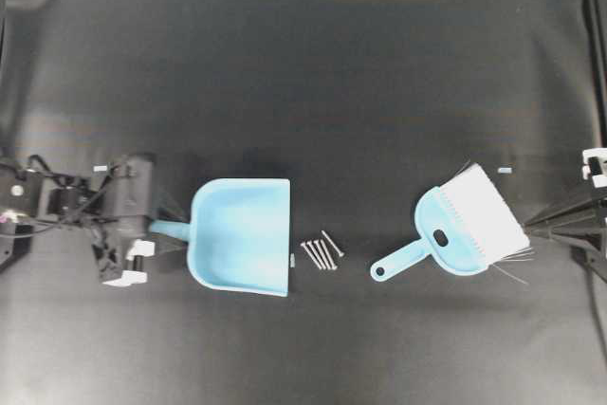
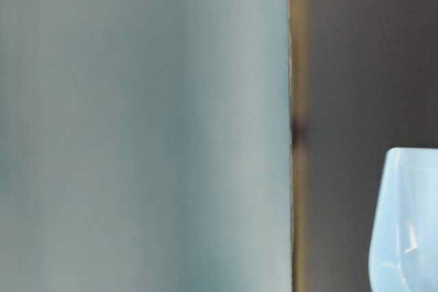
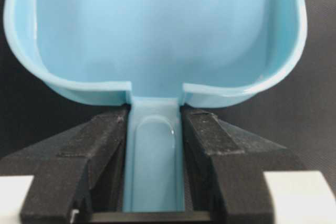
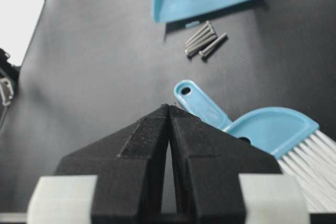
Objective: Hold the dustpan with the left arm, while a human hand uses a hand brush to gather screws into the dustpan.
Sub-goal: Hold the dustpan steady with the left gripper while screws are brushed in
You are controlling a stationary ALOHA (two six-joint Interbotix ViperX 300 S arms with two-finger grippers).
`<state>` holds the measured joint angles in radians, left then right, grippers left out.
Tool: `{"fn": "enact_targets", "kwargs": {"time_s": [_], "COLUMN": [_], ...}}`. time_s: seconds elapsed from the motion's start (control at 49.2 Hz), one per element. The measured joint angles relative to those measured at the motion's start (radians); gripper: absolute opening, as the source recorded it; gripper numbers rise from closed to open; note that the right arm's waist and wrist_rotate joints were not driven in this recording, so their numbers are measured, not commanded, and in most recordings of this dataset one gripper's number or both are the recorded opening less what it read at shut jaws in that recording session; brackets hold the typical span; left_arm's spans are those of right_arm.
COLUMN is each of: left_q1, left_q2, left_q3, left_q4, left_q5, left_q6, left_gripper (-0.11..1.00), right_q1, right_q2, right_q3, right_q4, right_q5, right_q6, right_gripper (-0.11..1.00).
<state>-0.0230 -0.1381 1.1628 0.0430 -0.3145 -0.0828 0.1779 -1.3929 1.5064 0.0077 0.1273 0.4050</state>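
Your left gripper [image 3: 155, 145] is clamping the dustpan [image 1: 242, 234] by its short handle, both dark fingers [image 3: 105, 150] pressing its sides, so the wide mouth is facing away from the hand toward the screws [image 1: 321, 251], which are lying just beyond that mouth. Further on, the hand brush [image 1: 460, 227] is resting unused; no human hand is showing. Your right gripper [image 4: 169, 111] is idling beside the brush, jaws together, holding nothing

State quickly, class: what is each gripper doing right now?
Left gripper: closed on the dustpan handle.
Right gripper: closed, holding nothing.
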Motion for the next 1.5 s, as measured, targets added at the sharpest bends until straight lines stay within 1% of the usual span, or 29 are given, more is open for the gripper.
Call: {"fn": "enact_targets", "kwargs": {"time_s": [0.102, 0.183, 0.406, 0.528, 0.772, 1.219, 1.382, 1.504], "left_q1": [0.000, 0.000, 0.002, 0.002, 0.012, 0.014, 0.014, 0.014], "left_q2": [-0.021, -0.029, -0.011, 0.018, 0.067, 0.066, 0.051, 0.031], "left_q3": [0.032, 0.046, 0.043, 0.021, -0.061, -0.066, -0.084, -0.118], "left_q4": [-0.002, 0.000, 0.000, 0.000, -0.002, 0.000, 0.000, 0.000], "left_q5": [-0.066, -0.095, -0.103, -0.067, 0.057, 0.091, 0.166, 0.282], "left_q6": [-0.005, -0.006, -0.006, -0.005, 0.005, -0.002, 0.000, 0.003], "left_gripper": [0.31, 0.31, 0.31, 0.31, 0.31, 0.31, 0.31, 0.31], "right_q1": [0.000, 0.000, 0.000, 0.000, 0.000, 0.000, 0.000, 0.000], "right_q2": [-0.014, -0.021, -0.037, -0.037, -0.038, -0.038, -0.038, -0.038], "right_q3": [0.002, 0.002, 0.002, 0.002, 0.003, 0.003, 0.003, 0.003], "right_q4": [0.000, 0.000, 0.000, 0.000, 0.000, 0.000, 0.000, 0.000], "right_q5": [0.002, 0.006, 0.011, 0.011, 0.012, 0.012, 0.011, 0.011], "right_q6": [-0.002, -0.002, 0.000, -0.002, -0.002, -0.002, -0.002, 0.000], "right_gripper": [0.00, 0.00, 0.00, 0.00, 0.00, 0.00, 0.00, 0.00]}}
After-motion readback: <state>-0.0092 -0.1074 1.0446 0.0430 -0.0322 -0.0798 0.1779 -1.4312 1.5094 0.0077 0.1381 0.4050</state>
